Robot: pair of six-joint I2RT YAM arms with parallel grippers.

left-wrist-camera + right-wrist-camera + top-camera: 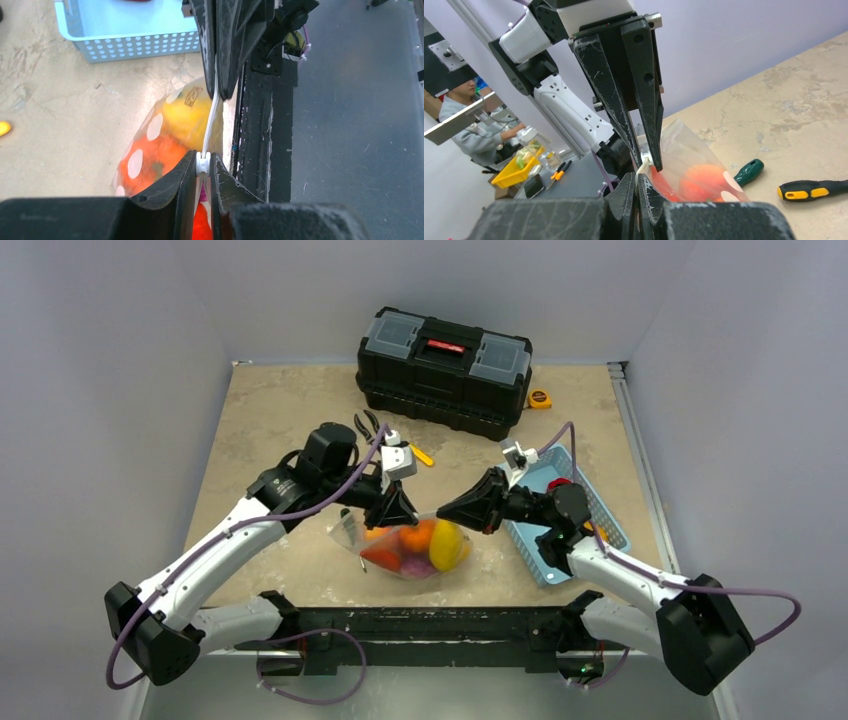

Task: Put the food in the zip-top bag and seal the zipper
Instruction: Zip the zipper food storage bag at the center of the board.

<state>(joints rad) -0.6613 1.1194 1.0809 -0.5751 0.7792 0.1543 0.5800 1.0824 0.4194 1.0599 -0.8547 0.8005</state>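
Fingers [181,187] of the left gripper [203,165] and right gripper [221,90] are both clamping tight on the zip-top bag [152,130], which is sagging between them with the food [430,543] inside, its zipper [212,120] pinched in both grips and running straight from one to the other, neither arm nearer

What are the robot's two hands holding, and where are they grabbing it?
Both hold the zip-top bag by its zipper: the left gripper and the right gripper each pinch that strip at a different spot.
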